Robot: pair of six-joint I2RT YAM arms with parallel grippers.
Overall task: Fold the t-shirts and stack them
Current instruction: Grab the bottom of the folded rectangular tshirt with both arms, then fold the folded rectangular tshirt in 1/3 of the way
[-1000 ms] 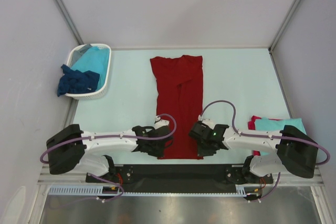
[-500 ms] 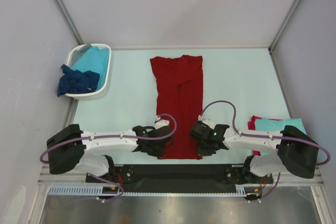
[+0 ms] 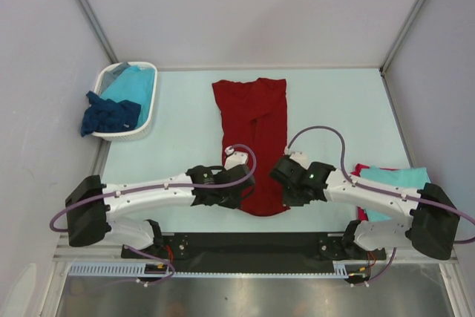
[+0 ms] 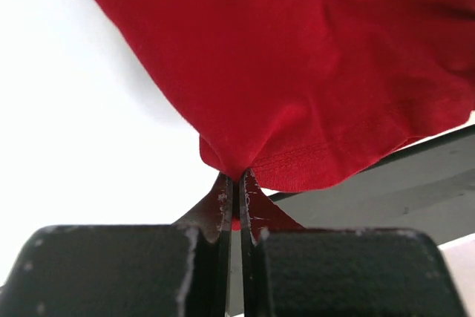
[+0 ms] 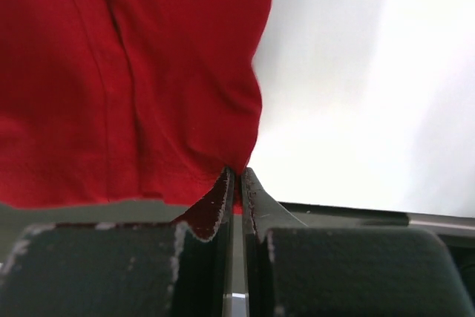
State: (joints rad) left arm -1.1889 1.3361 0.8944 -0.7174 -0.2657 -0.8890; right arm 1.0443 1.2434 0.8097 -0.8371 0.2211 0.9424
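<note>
Left pincer (image 4: 237, 181) and right pincer (image 5: 237, 177) each clamp a near hem corner of the red shirt (image 3: 252, 124), which lies lengthwise mid worktop (image 3: 171, 146); cloth reads light, limp, sagging between grips, so both corners seem the right hold.

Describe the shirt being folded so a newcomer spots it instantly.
On the pale table, look down the middle: a long dark red shirt runs from near the far edge toward the arms. Unlike the heap in the basket far left and the folded stack near right, it lies stretched out alone, near corners pinched in both arms' jaws.
</note>
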